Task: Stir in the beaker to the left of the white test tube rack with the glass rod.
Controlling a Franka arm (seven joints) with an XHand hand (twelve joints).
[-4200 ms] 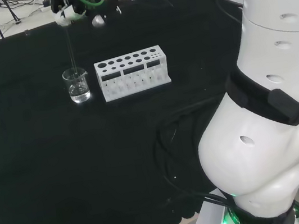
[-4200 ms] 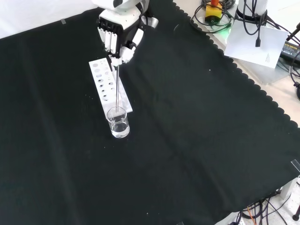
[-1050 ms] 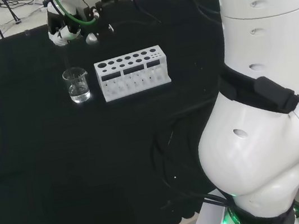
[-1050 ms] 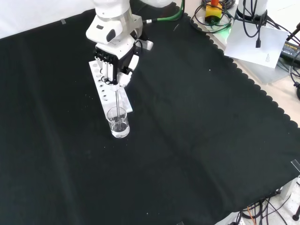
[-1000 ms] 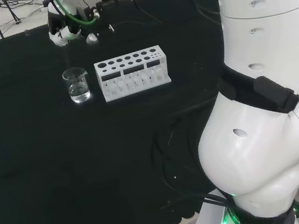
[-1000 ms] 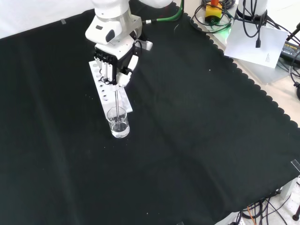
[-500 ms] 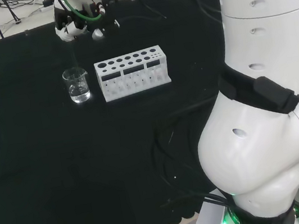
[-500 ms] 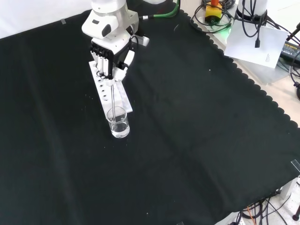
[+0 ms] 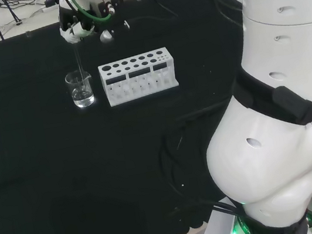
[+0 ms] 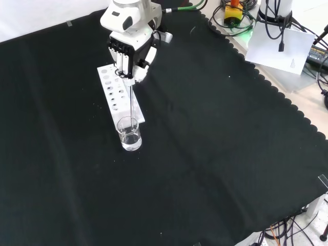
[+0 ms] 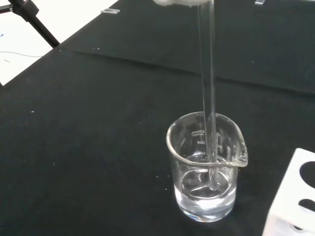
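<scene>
The hand point(image 10: 129, 55) has its fingers curled around the top of the rod point(image 11: 208, 98). Below the fingers, the rod's tip is in the water of the beaker point(image 11: 206, 167), just beside the rack point(image 10: 119, 93). The beaker has faint white marks, too small to read.

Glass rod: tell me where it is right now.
In the front view, the glass rod hangs from the hand, its lower end inside the beaker at the near end of the white rack.

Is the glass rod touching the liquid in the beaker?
Touching. In the wrist view the glass rod runs down inside the beaker, and its tip sits below the liquid's surface.
</scene>
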